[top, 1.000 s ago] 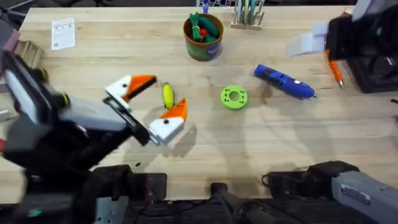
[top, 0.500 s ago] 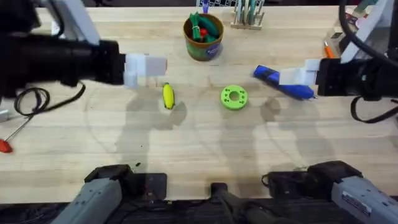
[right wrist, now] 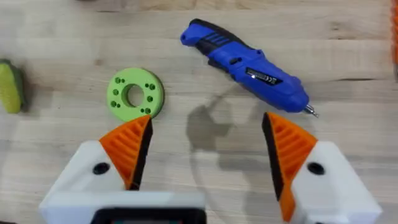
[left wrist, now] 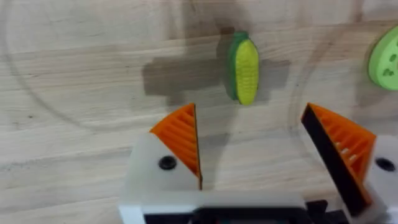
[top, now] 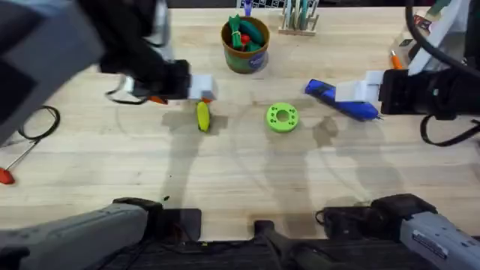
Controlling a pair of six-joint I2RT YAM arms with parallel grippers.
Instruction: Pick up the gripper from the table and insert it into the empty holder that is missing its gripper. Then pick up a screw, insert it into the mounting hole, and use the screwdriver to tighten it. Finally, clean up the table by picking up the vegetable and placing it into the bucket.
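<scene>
The vegetable, a small yellow corn piece with a green side, lies on the wood left of centre. My left gripper hovers just behind it. In the left wrist view the left gripper is open, both orange pads bare, with the vegetable ahead of it. The blue screwdriver lies right of centre. My right gripper hangs over it, and the right wrist view shows that gripper open above the screwdriver. The bucket stands at the back. The loose gripper, an empty holder and a screw are out of view.
A flat green holed disc lies between the vegetable and the screwdriver. The bucket holds green, red and orange toy vegetables. A thin orange pen lies at the far right, and a red-handled tool and a cable loop at the left edge.
My left arm has swung down and across, and its gripper now hangs a little farther right, closer to the vegetable. The right gripper has stayed over the screwdriver for the last half second.
</scene>
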